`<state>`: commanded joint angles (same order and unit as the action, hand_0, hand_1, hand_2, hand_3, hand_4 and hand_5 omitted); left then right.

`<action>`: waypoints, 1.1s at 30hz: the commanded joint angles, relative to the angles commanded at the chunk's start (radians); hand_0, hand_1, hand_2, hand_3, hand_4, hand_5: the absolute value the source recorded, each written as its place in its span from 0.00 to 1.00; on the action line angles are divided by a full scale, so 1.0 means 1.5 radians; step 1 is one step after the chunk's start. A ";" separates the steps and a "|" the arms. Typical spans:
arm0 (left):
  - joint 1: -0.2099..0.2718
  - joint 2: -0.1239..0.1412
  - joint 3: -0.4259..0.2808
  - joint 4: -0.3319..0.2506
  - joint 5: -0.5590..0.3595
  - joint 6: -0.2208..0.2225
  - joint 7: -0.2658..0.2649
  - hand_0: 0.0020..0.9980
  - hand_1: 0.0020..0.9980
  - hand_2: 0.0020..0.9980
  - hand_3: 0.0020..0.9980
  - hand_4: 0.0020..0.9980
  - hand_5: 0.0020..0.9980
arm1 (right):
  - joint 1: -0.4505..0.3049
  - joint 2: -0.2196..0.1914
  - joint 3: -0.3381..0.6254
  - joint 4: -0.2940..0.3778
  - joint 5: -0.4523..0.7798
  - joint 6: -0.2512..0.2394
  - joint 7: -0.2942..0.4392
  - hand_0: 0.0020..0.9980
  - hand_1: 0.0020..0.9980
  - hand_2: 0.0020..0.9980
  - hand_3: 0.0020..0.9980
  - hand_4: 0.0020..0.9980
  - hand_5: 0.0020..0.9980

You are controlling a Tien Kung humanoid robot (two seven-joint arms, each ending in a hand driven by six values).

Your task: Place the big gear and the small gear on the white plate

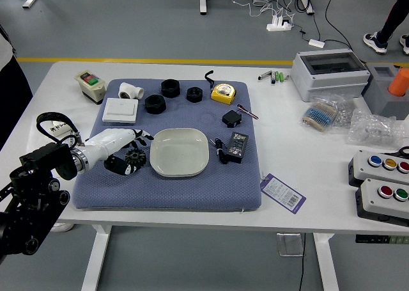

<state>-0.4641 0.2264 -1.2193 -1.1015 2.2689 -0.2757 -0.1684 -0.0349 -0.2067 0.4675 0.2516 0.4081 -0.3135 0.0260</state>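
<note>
My left hand (135, 151) reaches in from the left over the blue mat, its white-and-black fingers parted around a dark toothed gear (135, 157). The thumb lies close to the gear's lower left side, and the other fingertips are above it. Contact is too small to tell. Just right of the gear is the white plate (179, 153), with nothing on it. A second gear cannot be made out; the hand covers part of the mat. My right hand is out of view.
On the mat (166, 198) lie black rings (155, 103), a white box (120, 110), a yellow tape measure (223, 93) and a black adapter (237, 147). Button boxes (385, 197) stand at the right. A person in dark clothing (13, 89) is at the left edge.
</note>
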 joint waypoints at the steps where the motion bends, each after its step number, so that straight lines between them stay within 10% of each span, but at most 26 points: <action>1: 0.000 0.000 0.000 0.000 0.000 0.000 0.000 0.58 0.66 0.75 0.83 0.72 0.00 | 0.000 0.000 0.000 0.000 0.000 0.000 0.000 0.69 0.71 0.75 0.57 0.79 0.65; 33: -0.008 -0.001 -0.001 0.009 0.000 -0.020 -0.002 0.65 0.75 0.81 0.85 0.82 0.00 | 0.004 0.000 0.003 -0.001 0.002 -0.001 0.000 0.69 0.71 0.75 0.57 0.79 0.65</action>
<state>-0.4763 0.2252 -1.2215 -1.0878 2.2689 -0.3052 -0.1715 -0.0284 -0.2066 0.4717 0.2507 0.4105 -0.3150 0.0256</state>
